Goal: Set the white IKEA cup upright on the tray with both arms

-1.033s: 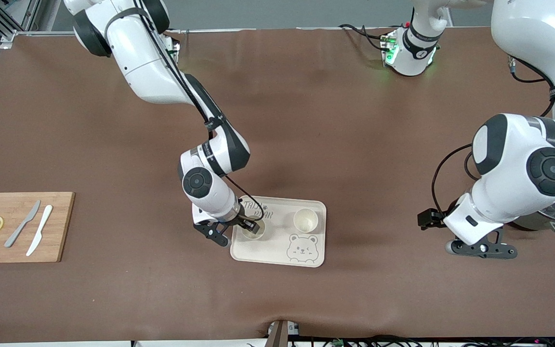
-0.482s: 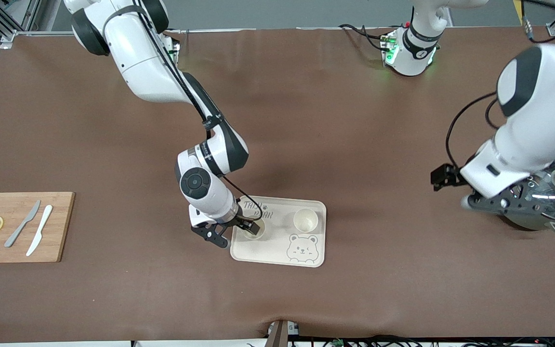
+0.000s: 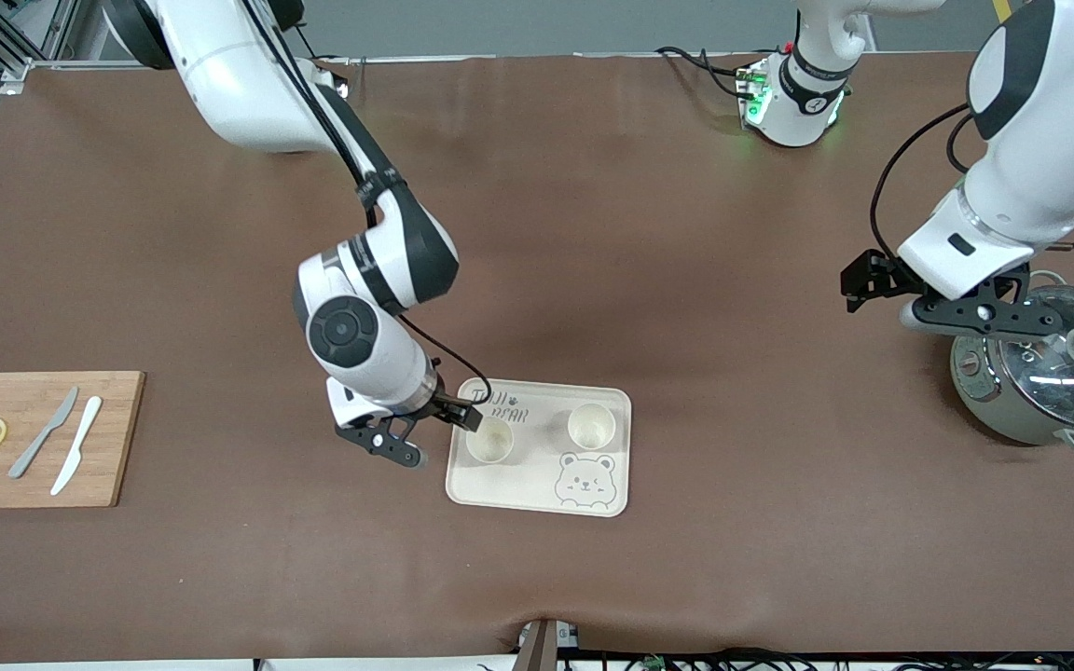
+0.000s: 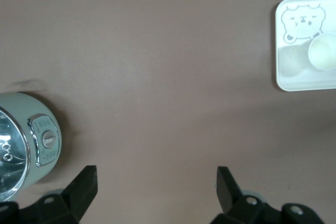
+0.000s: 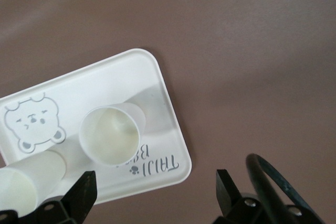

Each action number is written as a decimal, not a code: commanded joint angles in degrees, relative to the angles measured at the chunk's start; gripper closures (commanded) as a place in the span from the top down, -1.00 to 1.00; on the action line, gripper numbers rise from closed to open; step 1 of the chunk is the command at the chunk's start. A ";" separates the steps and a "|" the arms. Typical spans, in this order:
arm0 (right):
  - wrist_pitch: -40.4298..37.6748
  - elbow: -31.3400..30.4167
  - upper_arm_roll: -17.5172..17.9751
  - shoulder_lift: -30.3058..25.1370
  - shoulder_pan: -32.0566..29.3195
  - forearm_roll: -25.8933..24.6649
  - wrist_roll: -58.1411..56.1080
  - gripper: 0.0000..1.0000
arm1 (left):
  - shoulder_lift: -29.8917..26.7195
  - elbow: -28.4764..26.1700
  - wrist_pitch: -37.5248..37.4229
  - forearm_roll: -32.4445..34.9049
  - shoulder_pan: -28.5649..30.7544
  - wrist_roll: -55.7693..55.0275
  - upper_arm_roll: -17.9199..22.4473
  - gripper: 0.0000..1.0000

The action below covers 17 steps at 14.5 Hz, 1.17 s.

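Two white cups stand upright on the cream tray (image 3: 537, 485). One cup (image 3: 489, 440) (image 5: 110, 134) is beside the grey lettering, the other cup (image 3: 591, 426) (image 5: 25, 183) is above the bear drawing. My right gripper (image 3: 429, 435) (image 5: 155, 192) hovers open and empty over the tray's (image 5: 157, 85) corner at the right arm's end, just clear of the first cup. My left gripper (image 3: 983, 320) (image 4: 156, 184) hangs open and empty over bare table beside the pot. In the left wrist view the tray (image 4: 294, 80) and one cup (image 4: 323, 51) show far off.
A grey-green pot with a glass lid (image 3: 1040, 382) (image 4: 21, 145) stands at the left arm's end. At the right arm's end lies a wooden cutting board (image 3: 113, 438) carrying two knives and two lemon slices. A brown cloth covers the table.
My right gripper opened off the cup by the lettering and drew back toward the right arm's end. The left arm swung away toward its base, uncovering the pot.
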 commanded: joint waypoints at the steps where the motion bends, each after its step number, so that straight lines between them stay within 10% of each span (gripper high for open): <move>1: -5.50 -1.61 0.73 -5.76 -1.87 -0.63 -2.53 1.00 | -4.03 -4.77 1.93 -0.04 0.38 2.87 0.33 1.00; 9: -29.32 -2.75 0.82 -22.71 -10.74 -0.19 -17.11 1.00 | -3.33 -3.81 1.66 -0.22 1.88 4.19 0.59 1.00; 17: -34.00 -16.72 0.64 -41.09 -26.72 -0.72 -40.31 1.00 | -2.27 -1.87 1.49 -0.13 2.67 3.93 0.68 1.00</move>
